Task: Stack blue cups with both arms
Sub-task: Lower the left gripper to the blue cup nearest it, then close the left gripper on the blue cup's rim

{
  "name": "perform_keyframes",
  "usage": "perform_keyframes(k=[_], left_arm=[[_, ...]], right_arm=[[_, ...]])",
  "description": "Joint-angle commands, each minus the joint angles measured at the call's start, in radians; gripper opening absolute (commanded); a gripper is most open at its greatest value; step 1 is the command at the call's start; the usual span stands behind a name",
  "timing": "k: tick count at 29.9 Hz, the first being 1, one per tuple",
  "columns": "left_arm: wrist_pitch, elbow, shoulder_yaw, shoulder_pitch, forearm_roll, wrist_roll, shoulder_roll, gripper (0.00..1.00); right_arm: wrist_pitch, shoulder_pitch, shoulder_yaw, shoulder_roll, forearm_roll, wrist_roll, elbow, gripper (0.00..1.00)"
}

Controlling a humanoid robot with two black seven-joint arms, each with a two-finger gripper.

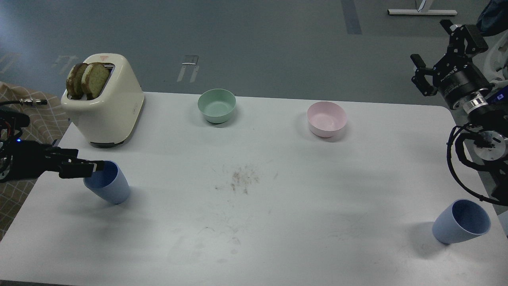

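Two blue cups stand upright on the white table. The left blue cup is at the near left and the right blue cup is at the near right edge. My left gripper comes in low from the left, its fingers apart, with its lower fingertip over that cup's near rim; I cannot tell if it touches. My right gripper is open and empty, high above the table's far right corner, well away from the right cup.
A cream toaster with two bread slices stands at the back left, behind the left cup. A pale green bowl and a pale pink bowl sit along the back. Crumbs lie mid-table. A checked cloth is off the left edge.
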Motion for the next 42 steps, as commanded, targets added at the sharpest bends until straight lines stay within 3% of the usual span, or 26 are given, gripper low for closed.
perform_keyframes(k=[1, 9, 13, 27, 30, 31, 32, 37, 42], left_arm=[[0.002, 0.043, -0.001, 0.027, 0.0, 0.0, -0.03, 0.87], [0.009, 0.063, -0.001, 0.05, 0.0, 0.0, -0.047, 0.84], [0.011, 0.071, -0.001, 0.06, -0.002, 0.0, -0.054, 0.74], [0.008, 0.08, 0.001, 0.061, -0.034, 0.0, -0.068, 0.77], [0.008, 0.08, 0.001, 0.061, -0.034, 0.0, -0.07, 0.73], [0.008, 0.081, 0.001, 0.063, -0.034, 0.0, -0.07, 0.71], [0.008, 0.081, 0.001, 0.063, -0.032, 0.0, -0.07, 0.61], [0.011, 0.086, 0.001, 0.07, -0.029, 0.0, -0.083, 0.0], [0.029, 0.118, 0.001, 0.069, -0.017, 0.0, -0.105, 0.0]], right_arm=[[0.0, -0.001, 0.0, 0.0, 0.0, 0.001, 0.0, 1.0], [0.0, -0.01, 0.0, 0.0, 0.001, 0.001, 0.005, 1.0], [0.0, -0.011, 0.0, 0.0, 0.001, 0.001, 0.005, 1.0], [0.0, -0.014, 0.0, -0.02, 0.001, 0.001, 0.018, 1.0], [0.0, -0.016, 0.0, -0.025, 0.001, 0.001, 0.018, 1.0], [0.0, -0.014, 0.0, -0.026, 0.001, 0.001, 0.018, 1.0], [0.0, -0.014, 0.0, -0.026, 0.001, 0.001, 0.02, 1.0], [0.0, -0.014, 0.0, -0.028, 0.001, 0.001, 0.02, 1.0], [0.0, -0.016, 0.0, -0.028, 0.001, 0.001, 0.02, 1.0]])
